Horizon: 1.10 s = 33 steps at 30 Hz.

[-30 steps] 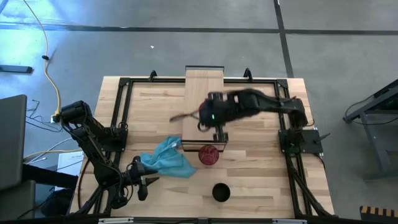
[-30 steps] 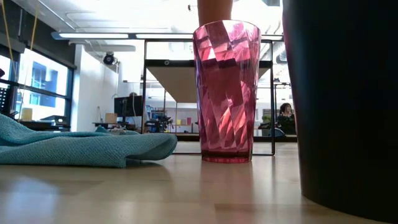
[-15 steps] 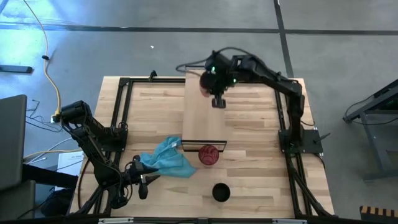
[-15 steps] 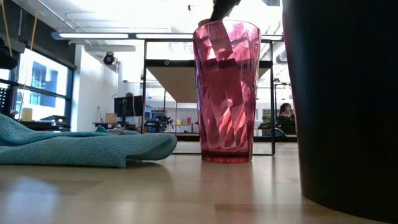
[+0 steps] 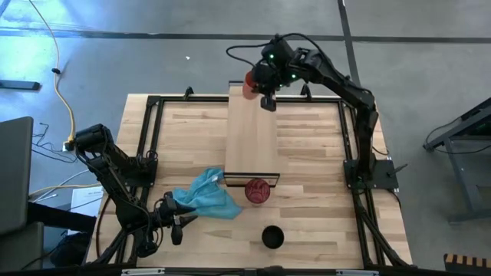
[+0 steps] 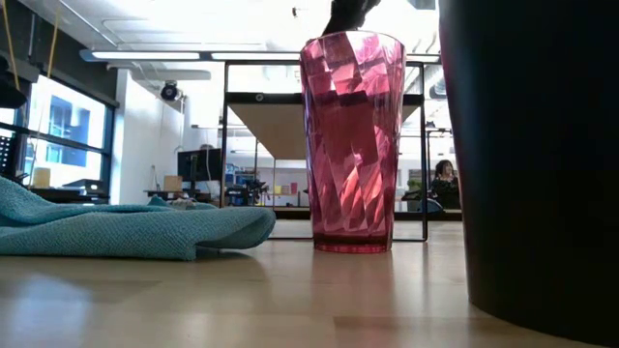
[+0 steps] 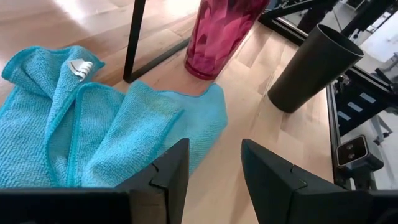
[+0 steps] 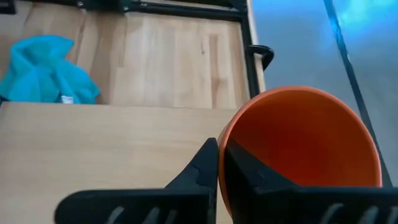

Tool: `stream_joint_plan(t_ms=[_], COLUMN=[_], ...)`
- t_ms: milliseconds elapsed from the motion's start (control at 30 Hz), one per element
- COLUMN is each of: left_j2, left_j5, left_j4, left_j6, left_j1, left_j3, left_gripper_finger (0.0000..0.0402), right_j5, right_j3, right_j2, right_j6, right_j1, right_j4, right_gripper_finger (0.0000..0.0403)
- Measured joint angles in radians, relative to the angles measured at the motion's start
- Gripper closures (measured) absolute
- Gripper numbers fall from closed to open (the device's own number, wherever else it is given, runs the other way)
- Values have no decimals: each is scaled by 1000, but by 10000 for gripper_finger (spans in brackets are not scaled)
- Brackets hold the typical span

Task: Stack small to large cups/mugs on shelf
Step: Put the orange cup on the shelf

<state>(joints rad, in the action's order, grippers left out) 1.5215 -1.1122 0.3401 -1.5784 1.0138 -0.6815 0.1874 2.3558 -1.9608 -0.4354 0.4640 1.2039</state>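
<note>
In the low view the black cup (image 6: pixel 527 155) is cut off by the top and right edges. The right tool (image 5: pixel 263 84) hides most of the orange cup (image 5: pixel 248 83) from above.

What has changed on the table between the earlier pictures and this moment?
The right gripper, shut on the orange cup, moved from above the shelf's framed end, near the pink cup, to its far end. The pink cup, black cup, blue cloth and left gripper, open beside the cloth, stayed in place.
</note>
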Motion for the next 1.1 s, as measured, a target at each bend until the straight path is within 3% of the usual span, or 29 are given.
stream_joint_plan(t_ms=[433, 1100], left_j2=[0, 0], left_j5=[1, 9], left_j4=[-1, -7], left_j6=[-25, -24], left_j1=[-37, -72], left_j3=[0, 0], left_gripper_finger=[268, 268], right_j5=[61, 116], right_j3=[0, 0], right_j2=[-52, -85], right_j6=[1, -3], right_j1=[82, 105], right_j4=[-14, -11], right_gripper_finger=[403, 403])
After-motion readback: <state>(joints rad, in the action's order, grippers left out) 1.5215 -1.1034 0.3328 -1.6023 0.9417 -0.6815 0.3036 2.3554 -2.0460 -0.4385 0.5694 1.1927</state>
